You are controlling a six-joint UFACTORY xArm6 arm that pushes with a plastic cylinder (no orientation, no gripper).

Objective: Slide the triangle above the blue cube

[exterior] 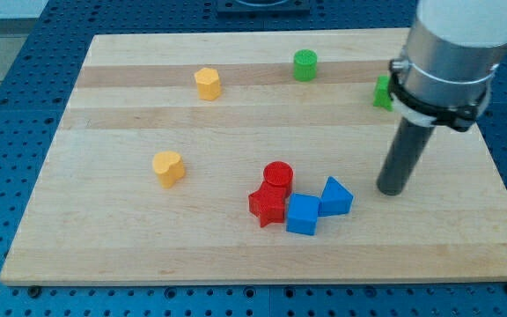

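Observation:
A blue cube (303, 215) lies on the wooden board at the lower middle. A blue triangle (335, 197) touches its upper right side. A red star-shaped block (268, 205) touches the cube's left side, and a red cylinder (277, 175) stands just above the star. My tip (392, 189) rests on the board a little to the right of the blue triangle, apart from it.
A yellow hexagonal block (207, 84) and a green cylinder (304, 65) stand near the view's top. A green block (382, 92) is partly hidden behind my arm at the upper right. A yellow block (168, 167) lies at the left middle.

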